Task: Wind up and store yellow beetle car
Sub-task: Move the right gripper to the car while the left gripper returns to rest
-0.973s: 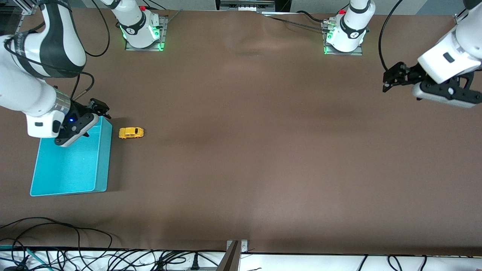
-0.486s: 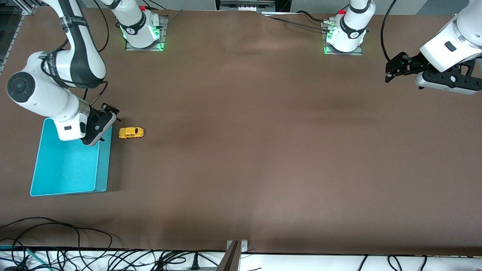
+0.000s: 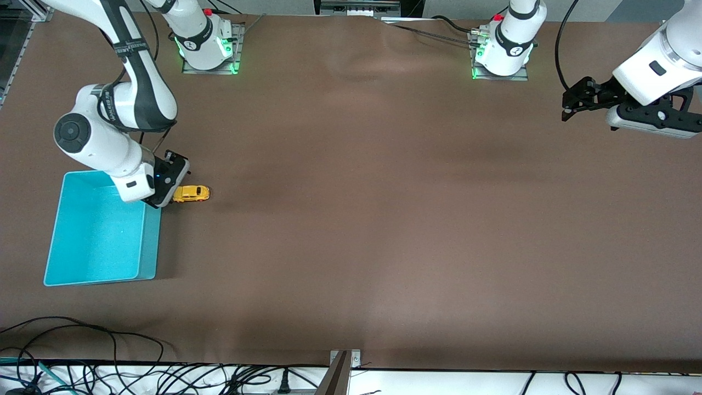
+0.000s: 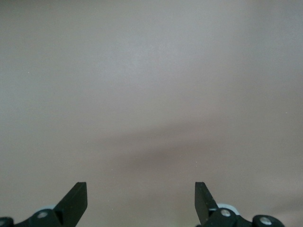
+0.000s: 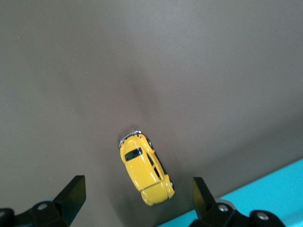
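Note:
The yellow beetle car [image 3: 191,193] stands on the brown table beside the turquoise bin [image 3: 82,263], toward the right arm's end. It also shows in the right wrist view [image 5: 144,168], between the spread fingers and below them. My right gripper [image 3: 178,163] is open and empty, in the air over the table beside the bin's corner and the car. My left gripper [image 3: 573,101] is open and empty, up over the left arm's end of the table, where that arm waits. The left wrist view shows only bare table.
The bin's rim [image 5: 265,189] shows close to the car in the right wrist view. Cables [image 3: 82,340] lie along the table edge nearest the front camera. The arms' bases [image 3: 207,49] stand at the edge farthest from it.
My right gripper has moved from over the bin toward the car, and the arm has swung in over the table. My left gripper has drawn back a little.

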Robot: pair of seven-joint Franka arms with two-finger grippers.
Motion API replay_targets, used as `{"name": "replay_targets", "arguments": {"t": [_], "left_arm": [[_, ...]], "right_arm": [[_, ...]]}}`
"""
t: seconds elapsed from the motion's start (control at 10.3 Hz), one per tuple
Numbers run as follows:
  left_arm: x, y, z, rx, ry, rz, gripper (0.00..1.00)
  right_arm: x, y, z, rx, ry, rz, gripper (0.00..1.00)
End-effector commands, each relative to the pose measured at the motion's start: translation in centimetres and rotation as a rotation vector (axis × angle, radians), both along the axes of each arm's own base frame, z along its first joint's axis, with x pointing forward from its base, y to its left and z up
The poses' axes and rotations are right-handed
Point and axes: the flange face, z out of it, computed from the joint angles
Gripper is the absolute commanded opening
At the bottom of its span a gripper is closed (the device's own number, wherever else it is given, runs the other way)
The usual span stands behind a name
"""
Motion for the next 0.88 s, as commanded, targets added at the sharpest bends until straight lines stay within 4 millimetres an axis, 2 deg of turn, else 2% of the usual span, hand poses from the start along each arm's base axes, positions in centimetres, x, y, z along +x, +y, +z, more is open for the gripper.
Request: {"name": "replay_targets", "arguments": {"t": [0.0,0.58,0.78], "left_arm": [[0.2,0.5,0.8,-0.009,-0.012,0.018,1.00],[0.2,0.4,0.4,0.005,0.012,0.005,1.00],[0.2,0.6,0.5,0.003,0.009,0.008,1.00]], "right_arm": [[0.1,0.1,-2.5,-0.006,-0.022,0.094,1.00],[-1.6,-0.3,-7.8,-0.006,-0.034,0.202,1.00],[-1.9,-0.3,-8.6,-0.006,-0.028,0.218,1.00]]}}
